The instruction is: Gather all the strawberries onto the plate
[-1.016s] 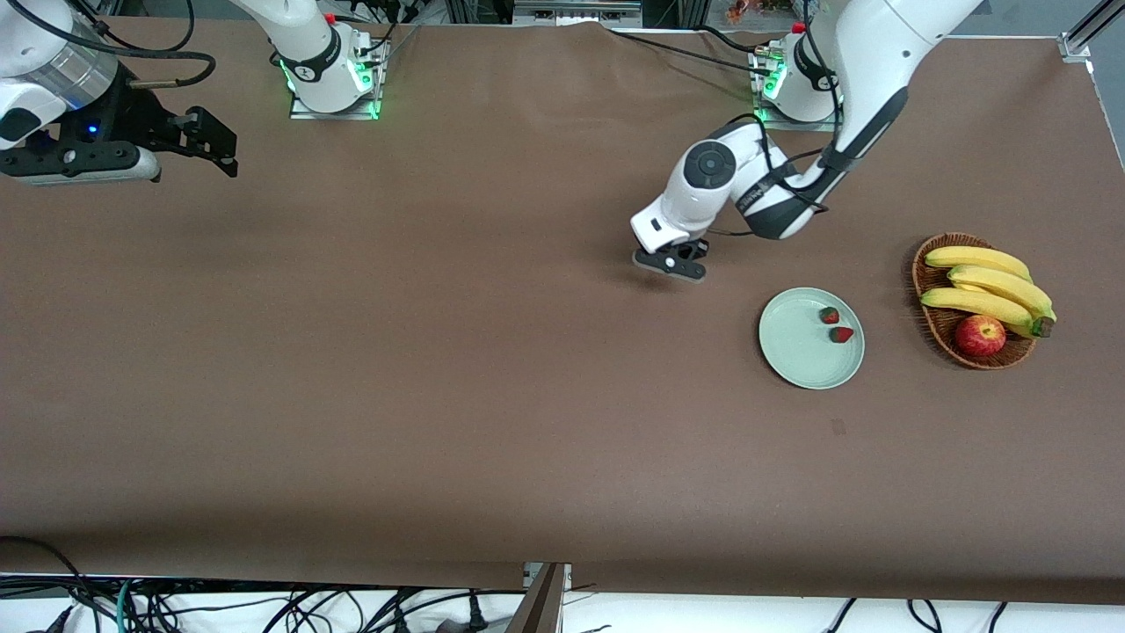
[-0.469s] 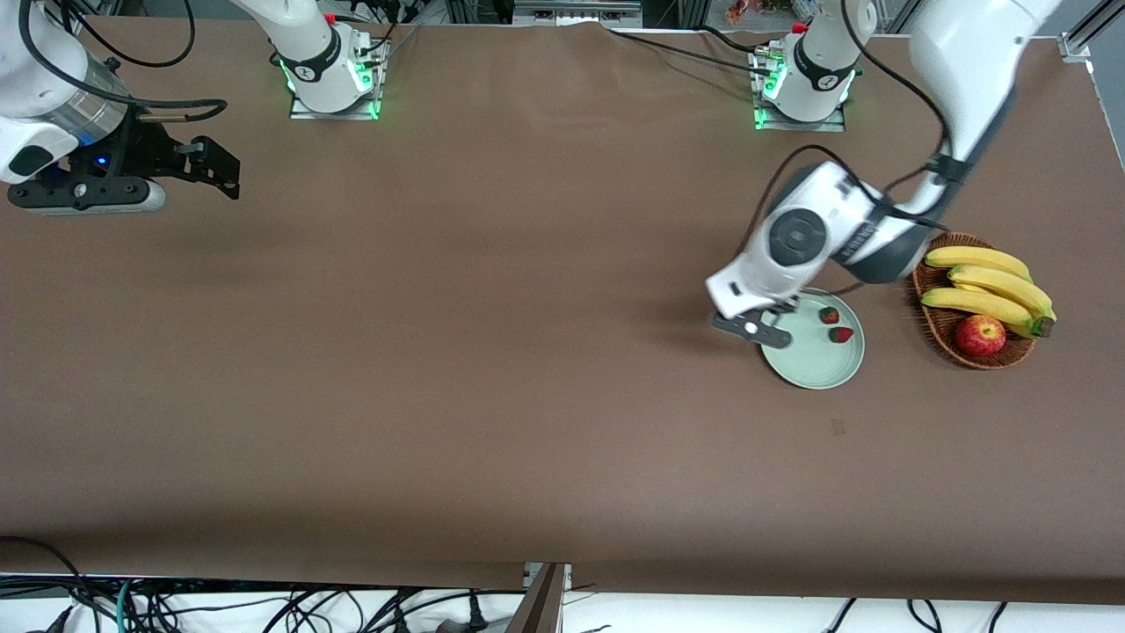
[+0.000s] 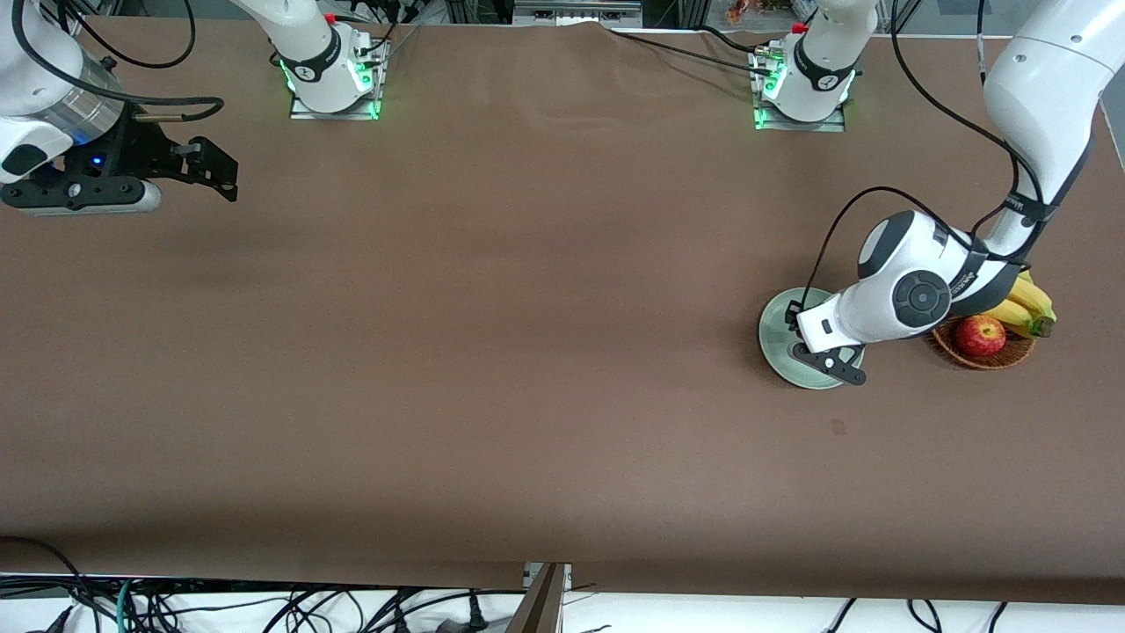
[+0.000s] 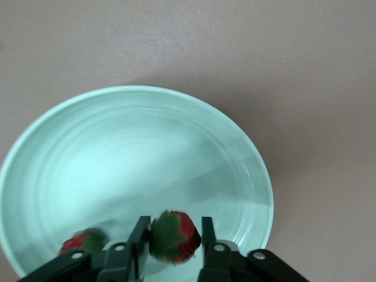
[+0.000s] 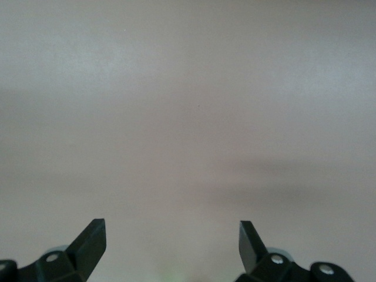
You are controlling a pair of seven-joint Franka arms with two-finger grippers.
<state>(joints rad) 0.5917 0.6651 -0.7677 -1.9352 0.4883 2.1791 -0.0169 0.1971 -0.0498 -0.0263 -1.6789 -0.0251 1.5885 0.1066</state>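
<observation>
The left claw (image 4: 172,244) hangs over the plate (image 4: 247,147), a strawberry (image 4: 174,236) between its loosening fingers; another berry (image 4: 82,242) lies beside it. The right claw (image 5: 171,238) waits spread above bare worktop (image 3: 492,352). A third berry is not visible, so nearly done.

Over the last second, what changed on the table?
The left gripper swung from bare table to over the pale mint-green plate, its fingers now parting around a small red strawberry. The right gripper, waiting open, and the wicker basket stayed put.

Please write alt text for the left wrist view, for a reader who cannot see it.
A strawberry sits between the left gripper's dark fingers, over a pale green plate. Another strawberry lies on the plate beside it, and brown table surrounds the plate.
</observation>
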